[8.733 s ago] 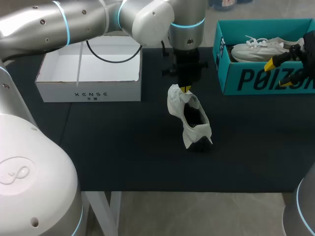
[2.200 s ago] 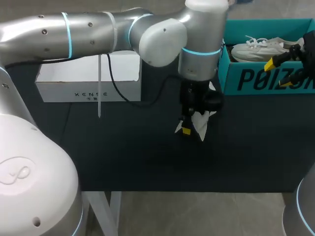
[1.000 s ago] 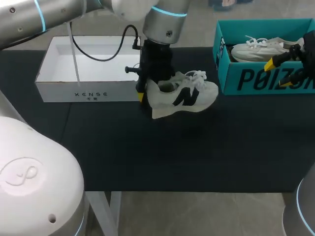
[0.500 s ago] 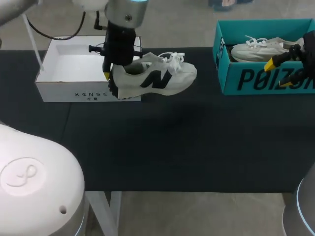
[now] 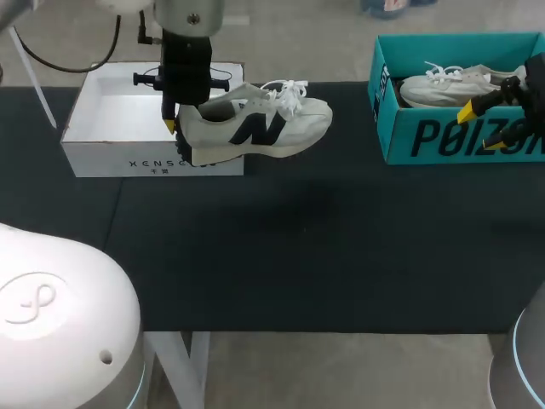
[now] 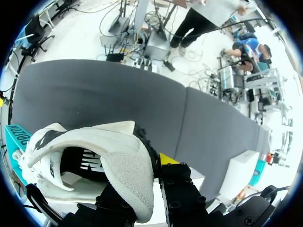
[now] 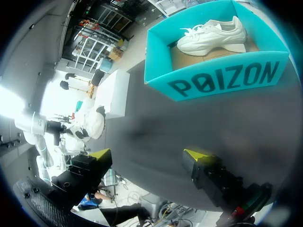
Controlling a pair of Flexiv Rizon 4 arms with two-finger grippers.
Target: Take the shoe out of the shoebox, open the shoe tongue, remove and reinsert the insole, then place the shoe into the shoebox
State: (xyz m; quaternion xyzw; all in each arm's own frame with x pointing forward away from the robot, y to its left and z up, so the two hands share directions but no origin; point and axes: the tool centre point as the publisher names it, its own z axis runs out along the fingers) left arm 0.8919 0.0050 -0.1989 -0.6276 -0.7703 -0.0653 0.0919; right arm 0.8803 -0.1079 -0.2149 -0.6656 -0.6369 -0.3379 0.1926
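Drop / box-wall snag risk on placement

Left end effector (image 5: 176, 128) was clamped on the shoe (image 5: 255, 128) by the heel only. It was held in the air, heel above the white box's (image 5: 153, 158) front corner, toe out past its side wall over the table (image 5: 298, 256). A heel-only grip could let it pivot or slip, and lowering from there would likely catch the sole on the wall. Right end effector (image 7: 147, 158) hung wide open, empty, by the teal box (image 5: 443, 136).
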